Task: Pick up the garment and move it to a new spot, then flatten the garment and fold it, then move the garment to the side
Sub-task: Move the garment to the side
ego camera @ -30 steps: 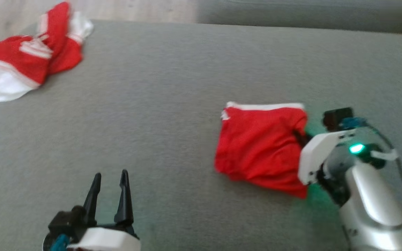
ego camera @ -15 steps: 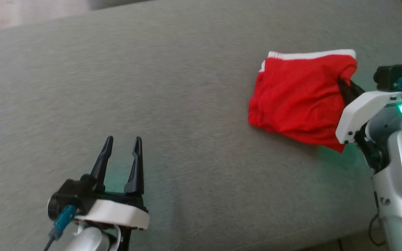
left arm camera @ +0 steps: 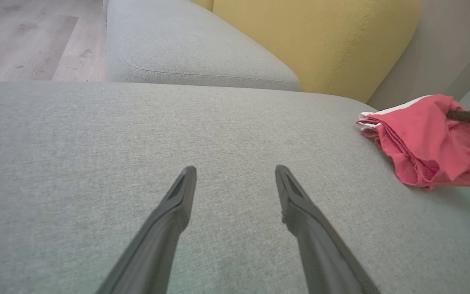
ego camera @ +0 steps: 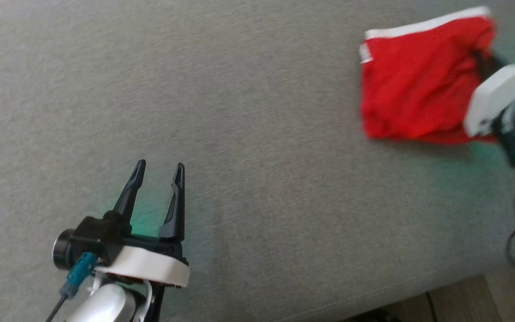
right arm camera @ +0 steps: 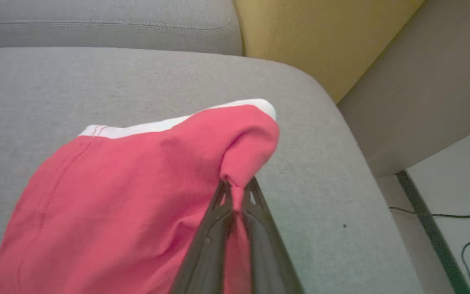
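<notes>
Your robot's arms, close up.
Your left gripper (ego camera: 159, 165) has two long, tapered black fingers (ego camera: 173, 210), a black block (ego camera: 99, 232), a curved white collar (ego camera: 145, 267), a teal plug (ego camera: 78, 273) with dark cable (ego camera: 56, 308) and a silver forearm (ego camera: 101, 306); your right gripper (right arm camera: 236, 188) wears a white housing (ego camera: 494, 96), blurred.

We see the garment (ego camera: 418, 89) at the upper right of the head view. It is a red piece folded into a rough rectangle, with a white band along its top edge. It lies on the grey cushion (ego camera: 239, 134), close to the cushion's right end. In the left wrist view it sits at the right edge of the frame, its stacked layers showing at its left end. In the right wrist view its upper right corner is gathered into a raised peak, pinched in the right gripper (right arm camera: 237, 185), while the rest spreads toward the lower left.
</notes>
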### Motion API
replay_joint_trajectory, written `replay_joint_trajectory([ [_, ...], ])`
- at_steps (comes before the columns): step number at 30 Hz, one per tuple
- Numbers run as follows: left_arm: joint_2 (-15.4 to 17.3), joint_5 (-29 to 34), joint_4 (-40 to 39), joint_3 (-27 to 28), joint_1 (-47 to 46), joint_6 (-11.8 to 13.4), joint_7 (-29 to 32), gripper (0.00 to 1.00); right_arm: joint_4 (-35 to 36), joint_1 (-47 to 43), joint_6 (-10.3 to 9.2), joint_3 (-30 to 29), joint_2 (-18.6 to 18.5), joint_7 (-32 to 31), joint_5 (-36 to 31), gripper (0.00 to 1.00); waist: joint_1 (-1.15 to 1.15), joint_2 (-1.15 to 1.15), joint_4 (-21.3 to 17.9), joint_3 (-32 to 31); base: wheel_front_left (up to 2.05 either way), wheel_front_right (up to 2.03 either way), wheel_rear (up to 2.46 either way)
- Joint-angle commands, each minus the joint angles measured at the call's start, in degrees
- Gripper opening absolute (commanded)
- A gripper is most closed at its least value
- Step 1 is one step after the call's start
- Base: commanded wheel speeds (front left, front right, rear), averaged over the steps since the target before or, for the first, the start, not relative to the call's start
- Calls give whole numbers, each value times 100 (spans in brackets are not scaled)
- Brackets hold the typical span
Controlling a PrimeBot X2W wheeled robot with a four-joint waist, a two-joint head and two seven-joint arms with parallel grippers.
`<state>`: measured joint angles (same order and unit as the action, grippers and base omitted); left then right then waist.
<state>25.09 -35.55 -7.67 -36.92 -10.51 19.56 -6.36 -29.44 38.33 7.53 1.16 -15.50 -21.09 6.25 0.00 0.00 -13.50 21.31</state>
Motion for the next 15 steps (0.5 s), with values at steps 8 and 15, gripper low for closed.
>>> replay_joint_trajectory([
  [8, 242, 40, -396, 304, 32, 201, -11, 100, -222, 572, -4, -475, -712, 19, -344, 0, 0, 0, 494, 244, 0, 0, 0],
  [15, 279, 29, -469, 337, 64, 237, -37, 100, -225, 756, -4, -639, -833, 249, -591, 100, 0, 0, 581, 337, 0, 0, 0],
])
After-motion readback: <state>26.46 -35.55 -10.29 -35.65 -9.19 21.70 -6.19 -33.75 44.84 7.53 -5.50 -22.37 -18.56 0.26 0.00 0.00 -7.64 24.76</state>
